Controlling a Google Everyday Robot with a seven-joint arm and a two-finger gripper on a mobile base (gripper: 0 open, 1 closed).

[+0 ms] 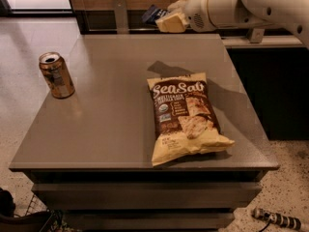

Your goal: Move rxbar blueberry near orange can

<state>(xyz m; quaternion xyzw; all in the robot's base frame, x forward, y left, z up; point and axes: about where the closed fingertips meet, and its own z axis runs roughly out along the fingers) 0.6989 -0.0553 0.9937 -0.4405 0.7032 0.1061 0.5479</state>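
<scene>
My gripper (166, 19) is in the air above the far edge of the grey table (116, 124), reaching in from the right. It is shut on the rxbar blueberry (153, 14), a small dark navy bar that sticks out to the left of the pale fingers (170, 23). The orange can (56, 75) stands upright near the table's left edge, far to the left and nearer the camera than the gripper. The gripper's shadow (166, 69) falls on the table just above the chip bag.
A large yellow-and-brown chip bag (186, 117) lies flat on the right half of the table. A grey upright post (119, 14) stands behind the table's far edge. A dark counter (270, 81) borders the right side.
</scene>
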